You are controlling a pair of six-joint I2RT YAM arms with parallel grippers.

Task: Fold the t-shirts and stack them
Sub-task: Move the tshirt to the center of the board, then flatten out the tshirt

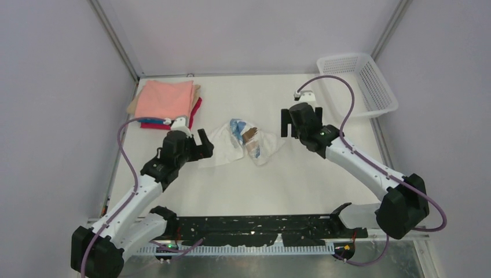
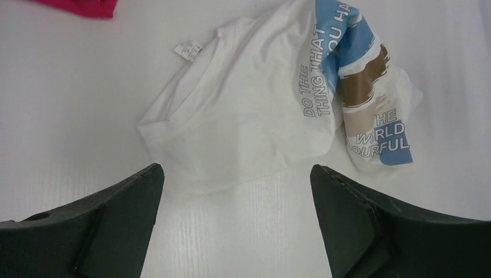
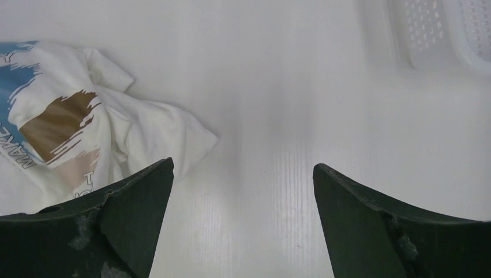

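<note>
- White shirt (image 1: 246,142): soft limp cloth, crumpled in an uneven heap at mid-frame of the top view. Blue, brown & tan streaked print w/ grey lettering is bunched on its right part. In the left wrist view the collar & a small tag (image 2: 188,50) point to the upper left.
- Stack (image 1: 168,99): flat folded rectangles at upper left of the top view. Salmon-pink on top, w/ beige, crimson & blue edges showing under it.
- Left gripper (image 2: 234,169): dark matte fingers spread wide, nothing btw them. It sits at the heap's lower-left edge, aimed at the shirt. The arm reaches up from the lower left corner.
- Right gripper (image 3: 243,166): jaws spread wide & empty, inner faces scuffed. It is just right of the heap, over bare table. The arm is elbowed at lower right.
- Basket (image 1: 359,84): white plastic mesh, upper right, at the table's far right corner, apart from the right gripper.
- Table (image 1: 278,185): smooth white w/ fine grain. Open room lies below the heap btw the 2 arms, & above it toward the far edge.
</note>
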